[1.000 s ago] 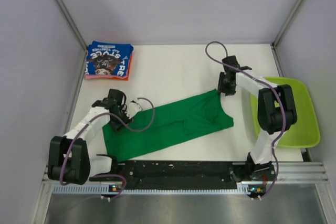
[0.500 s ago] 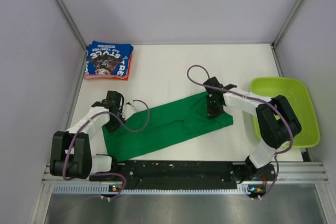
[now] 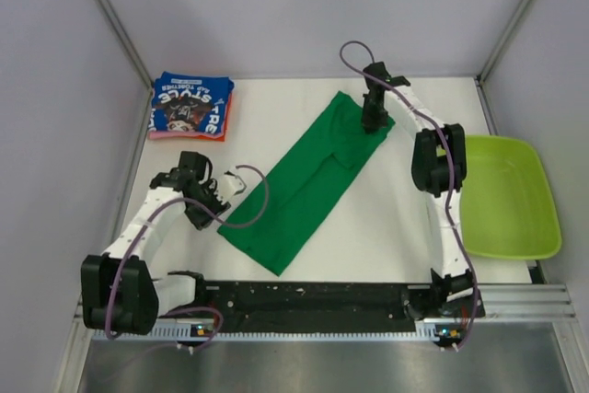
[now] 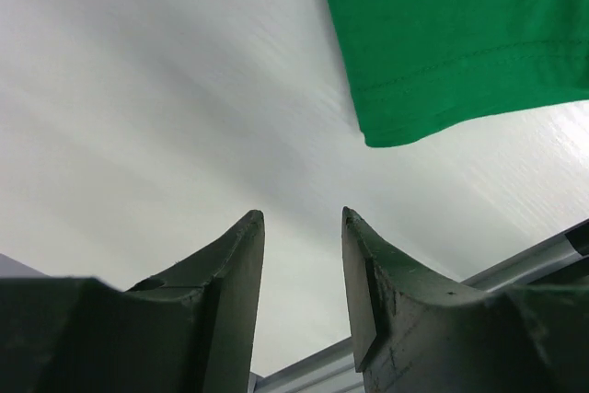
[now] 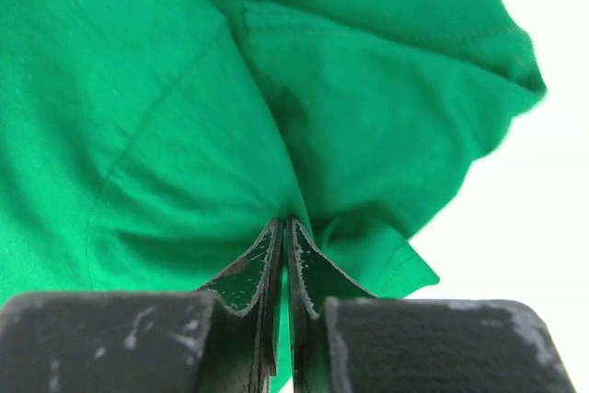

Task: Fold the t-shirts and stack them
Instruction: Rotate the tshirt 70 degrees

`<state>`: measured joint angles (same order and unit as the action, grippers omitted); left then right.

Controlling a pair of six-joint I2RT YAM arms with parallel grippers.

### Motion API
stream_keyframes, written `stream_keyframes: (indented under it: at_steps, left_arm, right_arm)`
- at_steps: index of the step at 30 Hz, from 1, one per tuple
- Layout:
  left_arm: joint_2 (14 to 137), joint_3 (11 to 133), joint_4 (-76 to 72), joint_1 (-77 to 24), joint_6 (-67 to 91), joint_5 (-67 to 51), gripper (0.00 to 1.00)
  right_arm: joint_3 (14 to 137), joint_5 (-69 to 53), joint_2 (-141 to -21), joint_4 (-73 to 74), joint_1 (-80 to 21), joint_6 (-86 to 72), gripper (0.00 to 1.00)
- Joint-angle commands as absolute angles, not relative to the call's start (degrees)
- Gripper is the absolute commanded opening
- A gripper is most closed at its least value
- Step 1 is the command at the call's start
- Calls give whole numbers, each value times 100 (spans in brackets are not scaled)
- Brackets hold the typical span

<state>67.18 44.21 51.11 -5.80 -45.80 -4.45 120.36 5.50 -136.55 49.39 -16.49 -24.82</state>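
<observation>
A bright green t-shirt lies folded lengthwise in a long strip, slanting from the near middle of the table up to the far right. My right gripper is shut on its far end; in the right wrist view the green cloth bunches into the closed jaws at the gripper. My left gripper stands open over bare table just left of the strip's near end, holding nothing; its wrist view shows the shirt's hemmed corner beyond the gripper. A folded blue t-shirt with white lettering rests on an orange-pink one at the far left.
A lime-green plastic tub sits at the table's right edge. Grey walls close in the left, right and back. A black rail runs along the near edge between the arm bases.
The right gripper has pulled the shirt's end toward the back, swinging the strip from nearly level to a steep diagonal. The left gripper now stands off the cloth beside its near end.
</observation>
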Motion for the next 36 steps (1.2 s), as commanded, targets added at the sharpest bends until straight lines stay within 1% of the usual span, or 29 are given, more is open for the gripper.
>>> stream_keyframes:
  at_steps: [1, 3, 6, 8, 10, 12, 14, 17, 18, 21, 22, 23, 25, 26, 28, 31, 32, 34, 36]
  left_arm:
    - [7153, 4614, 4809, -580, -4518, -651, 44]
    - [7486, 4675, 4554, -615, -4386, -729, 44]
    - [7953, 4720, 4308, -913, -4289, -1010, 44]
    - [8173, 4589, 4044, -1273, -4280, -880, 44]
    - [8296, 4343, 3728, -1720, -4342, -503, 45]
    - [8411, 4088, 3569, -2177, -4386, -247, 45]
    - [8499, 3894, 3726, -2643, -4447, -412, 45]
    - [8420, 3727, 4094, -3381, -4517, -1069, 45]
    - [8368, 3753, 4270, -3671, -4518, -1325, 46]
    - [8104, 3884, 4376, -4226, -4368, -1389, 47]
    - [8025, 4033, 4638, -4332, -4473, -1745, 47]
    - [7929, 4234, 4954, -4446, -4648, -2201, 47]
    - [7639, 4507, 5237, -4692, -4676, -3055, 50]
    - [7455, 4604, 5317, -4806, -4719, -3250, 51]
    - [7095, 4754, 5396, -4965, -4755, -3279, 53]
    - [6620, 4913, 5493, -4975, -4886, -2998, 56]
    - [6470, 4904, 5502, -4966, -4974, -2849, 57]
    - [6128, 4791, 5301, -4966, -5088, -2515, 59]
    - [5837, 4554, 5011, -4966, -5220, -2207, 62]
  right_arm:
    - [11904, 641, -12975, 5371, -1600, -2329, 7]
    - [11227, 668, -12535, 5143, -1600, -2338, 8]
    - [10496, 598, -12261, 5010, -1591, -2399, 9]
    - [10197, 449, -12252, 4992, -1600, -2513, 9]
    - [10020, 361, -12348, 4940, -1582, -2575, 9]
    - [10054, 273, -12585, 4896, -1556, -2602, 10]
    - [10343, 19, -12927, 4869, -1477, -2593, 11]
    - [11247, -412, -13603, 4895, -1293, -2645, 11]
    - [11642, -430, -13806, 4904, -1214, -2741, 12]
    - [12723, -571, -14202, 4887, -1037, -2918, 16]
    - [13083, -597, -14255, 4878, -1020, -2918, 20]
    - [13313, -615, -14256, 4861, -1011, -2892, 25]
    - [13499, -729, -14116, 4834, -1011, -2699, 38]
    - [13448, -799, -13880, 4834, -1002, -2516, 43]
    - [12993, -791, -13319, 4834, -1028, -2155, 49]
    - [11800, -729, -12151, 4747, -1151, -1575, 52]
    - [11325, -825, -11738, 4520, -1230, -1382, 53]
    - [10000, -1063, -10701, 3897, -1493, -960, 54]
    - [8664, -1343, -9489, 3019, -1975, -565, 55]
